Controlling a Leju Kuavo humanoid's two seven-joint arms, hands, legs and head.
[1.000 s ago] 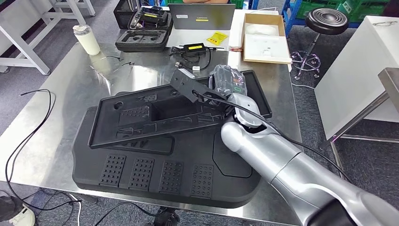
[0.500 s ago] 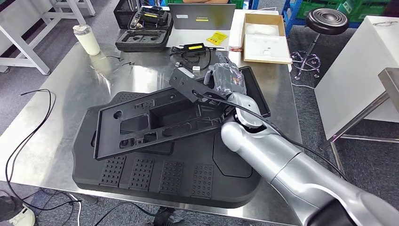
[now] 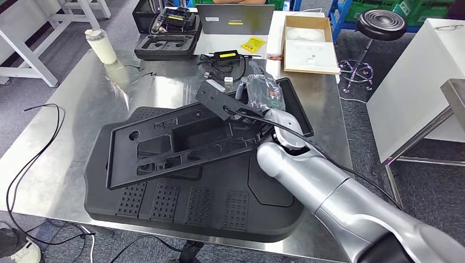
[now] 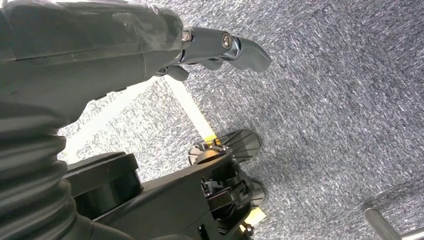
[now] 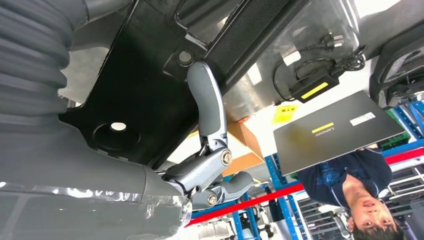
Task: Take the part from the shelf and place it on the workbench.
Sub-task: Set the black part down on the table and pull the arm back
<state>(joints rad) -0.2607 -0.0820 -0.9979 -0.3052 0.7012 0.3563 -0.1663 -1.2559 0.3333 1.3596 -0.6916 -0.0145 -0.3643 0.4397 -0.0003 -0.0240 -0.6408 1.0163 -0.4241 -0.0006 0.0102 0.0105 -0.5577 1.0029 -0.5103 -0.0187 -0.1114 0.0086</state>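
Note:
The part is a long black moulded tray (image 3: 186, 139). It lies tilted across a larger black panel (image 3: 181, 203) on the steel workbench (image 3: 71, 137). My right hand (image 3: 262, 90), wrapped in clear film, grips the tray's far right end and keeps that end raised. The tray's left end sits low on the panel. In the right wrist view my thumb (image 5: 207, 100) presses against the tray's black upper face. My left hand (image 4: 100, 45) hangs over grey carpet, holding nothing, with its fingers (image 4: 225, 45) stretched out.
At the back of the bench are a laptop (image 3: 236, 19), a power adapter with cables (image 3: 226, 56), a black foam case (image 3: 167, 46), a white bottle (image 3: 101, 46) and a cardboard box (image 3: 310, 41). A stool (image 3: 381, 24) and a white cabinet (image 3: 422, 87) stand to the right. A person (image 5: 350, 180) sits behind the laptop.
My right hand has shifted slightly left and away with the tray. The tray has swung, and its left end has dropped lower onto the black panel.

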